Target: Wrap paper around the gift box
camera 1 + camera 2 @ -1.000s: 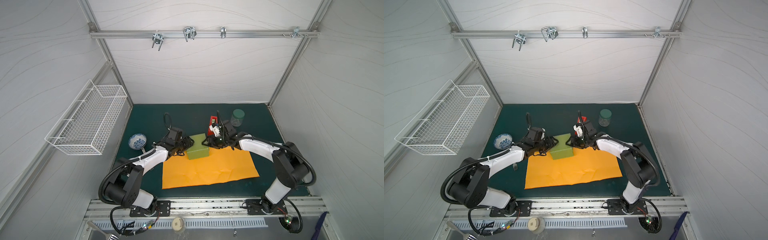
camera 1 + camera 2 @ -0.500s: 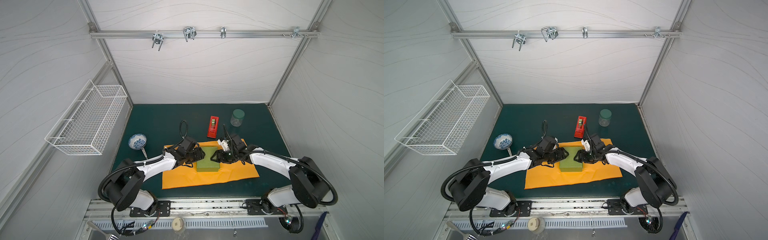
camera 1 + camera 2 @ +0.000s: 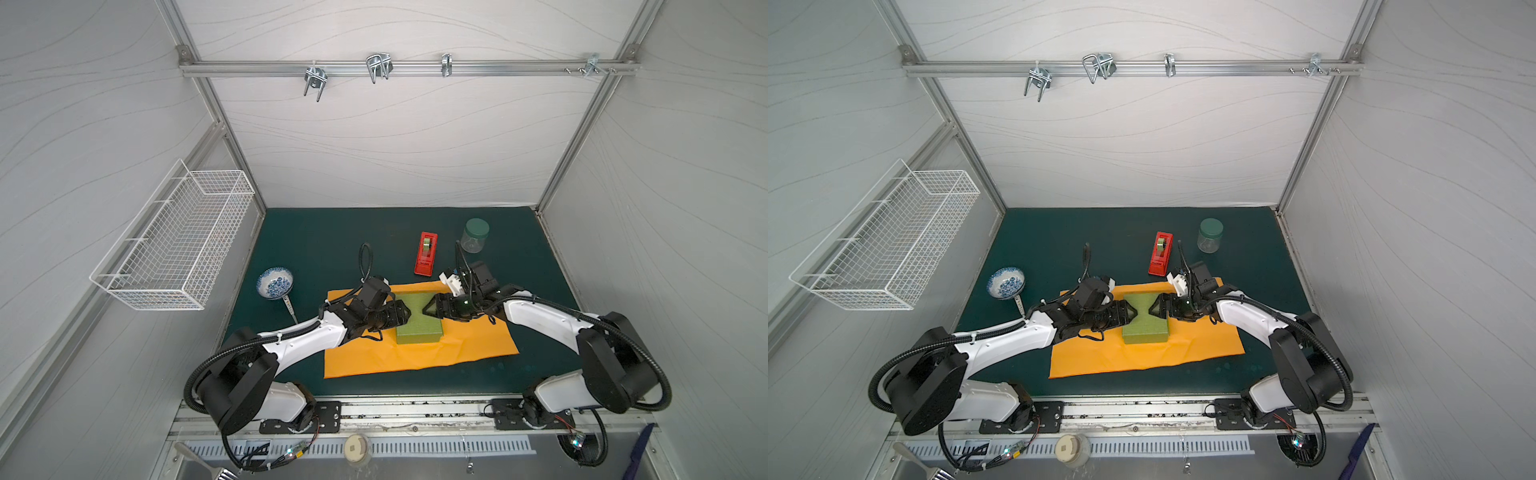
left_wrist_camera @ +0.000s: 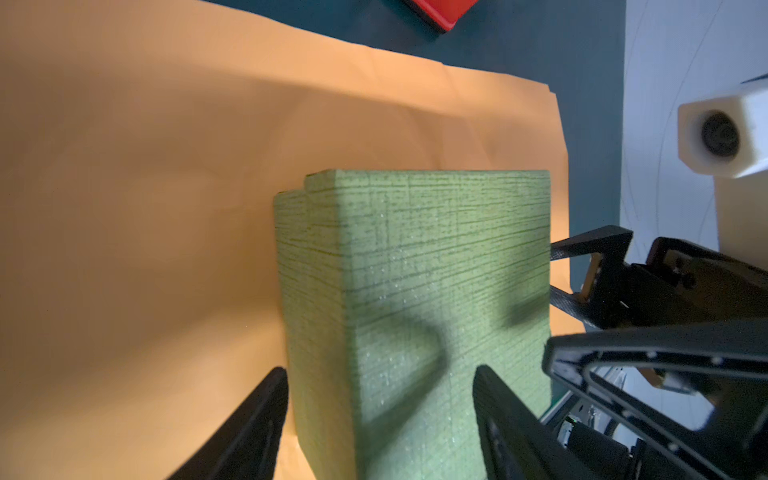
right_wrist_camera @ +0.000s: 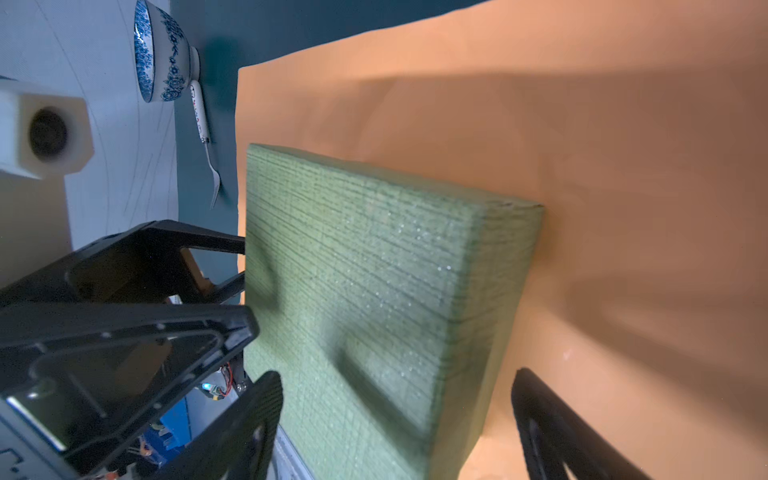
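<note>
The olive-green gift box [image 3: 417,324] [image 3: 1145,326] lies flat on the back middle of the orange paper [image 3: 419,355] [image 3: 1142,353], which is spread on the green mat. My left gripper [image 3: 405,316] [image 3: 1133,312] reaches over the box's left edge, and my right gripper [image 3: 428,311] [image 3: 1154,309] over its right edge. In the left wrist view the left gripper [image 4: 380,376] is open, its fingers straddling a box [image 4: 415,257] corner. The right gripper [image 5: 397,376] is open too, with a gap between its fingers and the box [image 5: 365,257].
A red tape dispenser [image 3: 427,253] and a green-lidded jar [image 3: 474,235] stand behind the paper. A blue-patterned bowl [image 3: 275,282] and a fork [image 3: 289,309] lie left of it. A wire basket [image 3: 178,241] hangs on the left wall.
Both grippers carried the box from the paper's back left edge forward onto the sheet. It now rests there, and the right gripper's jaws have spread wider.
</note>
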`<state>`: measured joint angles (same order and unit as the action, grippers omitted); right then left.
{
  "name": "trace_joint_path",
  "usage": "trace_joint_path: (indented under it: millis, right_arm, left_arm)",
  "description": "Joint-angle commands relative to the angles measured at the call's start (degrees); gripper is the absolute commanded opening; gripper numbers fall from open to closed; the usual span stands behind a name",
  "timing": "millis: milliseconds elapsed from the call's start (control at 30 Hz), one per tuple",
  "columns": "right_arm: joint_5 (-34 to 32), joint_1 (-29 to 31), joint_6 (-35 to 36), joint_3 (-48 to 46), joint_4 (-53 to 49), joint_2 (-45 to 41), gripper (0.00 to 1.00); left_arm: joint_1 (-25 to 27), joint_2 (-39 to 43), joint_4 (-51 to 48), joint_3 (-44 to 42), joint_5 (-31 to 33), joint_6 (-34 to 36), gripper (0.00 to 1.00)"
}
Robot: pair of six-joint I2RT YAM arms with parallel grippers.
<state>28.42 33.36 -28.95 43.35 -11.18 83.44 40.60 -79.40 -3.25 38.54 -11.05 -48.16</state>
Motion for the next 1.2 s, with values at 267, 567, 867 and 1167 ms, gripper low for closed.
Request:
trace_joint_path:
  millis: [267, 567, 867, 1167]
  right_arm:
    - [0.62, 1.59, -1.49, 3.3, 2.97, 4.62, 0.77]
    - [-0.74, -0.74, -0.12, 2.04, 0.07, 2.09, 0.78]
    - [-4.47, -6.23, 5.22, 3.43, -8.92, -2.94, 0.95]
    - [-13.99, -27.79, 3.53, -0.01, -12.53, -9.89, 0.99]
  left_arm:
    - [-1.37, -3.76, 3.59, 2.14, -1.71, 0.17, 0.61]
    - [-1.44, -5.06, 5.82, 0.94, -4.24, -0.86, 0.62]
    - [-2.33, 0.47, 1.88, -0.49, -0.56, 0.04, 0.69]
    - [-4.44, 8.64, -2.07, 1.26, 0.51, 6.23, 0.76]
